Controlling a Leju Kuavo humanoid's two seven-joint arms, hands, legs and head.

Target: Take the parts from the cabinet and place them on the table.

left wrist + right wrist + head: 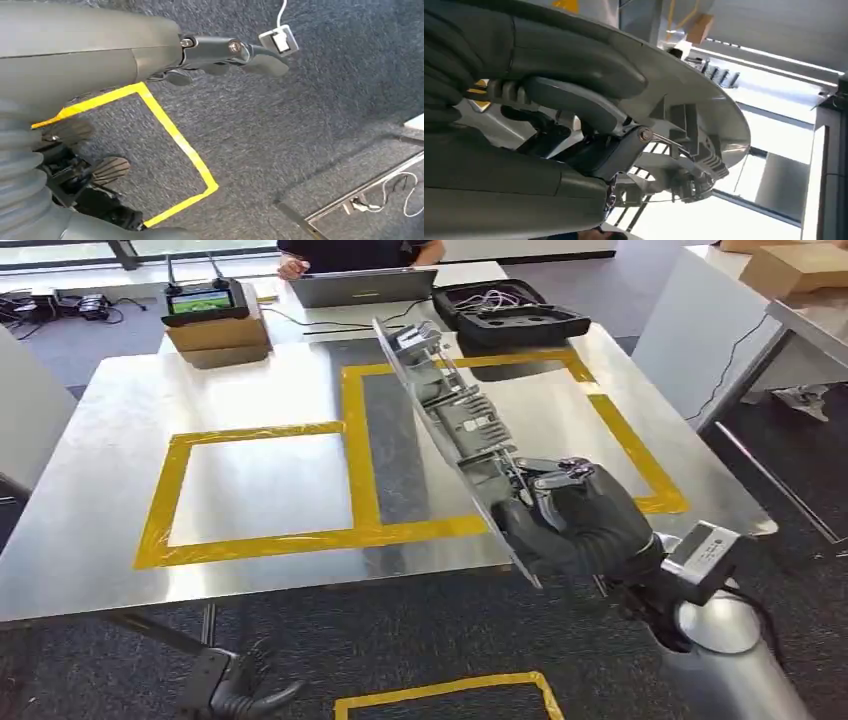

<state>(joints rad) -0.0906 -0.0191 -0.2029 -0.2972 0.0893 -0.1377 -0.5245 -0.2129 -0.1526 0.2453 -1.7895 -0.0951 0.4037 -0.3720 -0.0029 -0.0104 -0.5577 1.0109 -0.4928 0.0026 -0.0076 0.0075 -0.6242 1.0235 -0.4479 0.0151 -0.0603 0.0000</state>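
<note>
We are holding 1 part (455,415), a long grey panel with ribbed fittings, in our right hand (580,520), whose fingers are gripping its near end. The part is hanging in the air above the table (100,490), tilted on edge, its long axis running away from the hand toward the far side, over the right-hand yellow tape square (640,455). We are judging that the part needs lowering and laying flat inside that square. Our left hand (235,52) is hanging beside the body over the carpet (325,110), holding nothing, fingers loosely apart.
</note>
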